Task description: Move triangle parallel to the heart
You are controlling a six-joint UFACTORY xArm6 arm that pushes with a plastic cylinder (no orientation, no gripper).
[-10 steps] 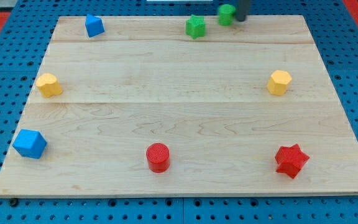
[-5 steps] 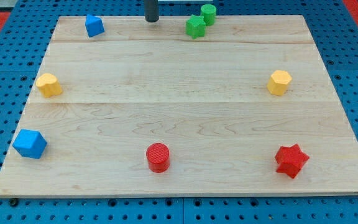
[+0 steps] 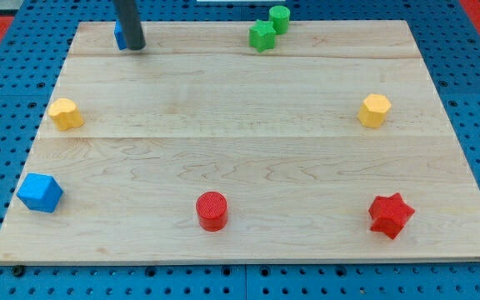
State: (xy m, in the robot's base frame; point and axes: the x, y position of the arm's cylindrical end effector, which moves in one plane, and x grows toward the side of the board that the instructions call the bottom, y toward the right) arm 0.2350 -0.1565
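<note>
My tip [image 3: 135,47] is at the view's top left, right against the small blue triangle block [image 3: 120,35], which the rod mostly hides; only its left edge shows. The yellow heart block [image 3: 65,112] sits near the board's left edge, below and left of the tip. The rod comes down from the view's top edge.
A green star [image 3: 262,36] and green cylinder [image 3: 279,17] touch at the top middle. A yellow hexagon [image 3: 374,110] is at the right, a blue cube [image 3: 40,192] bottom left, a red cylinder [image 3: 212,210] bottom middle, a red star [image 3: 390,215] bottom right.
My tip has swept left along the top edge, from beside the green cylinder to the blue triangle. The green cylinder was pushed left against the green star early on.
</note>
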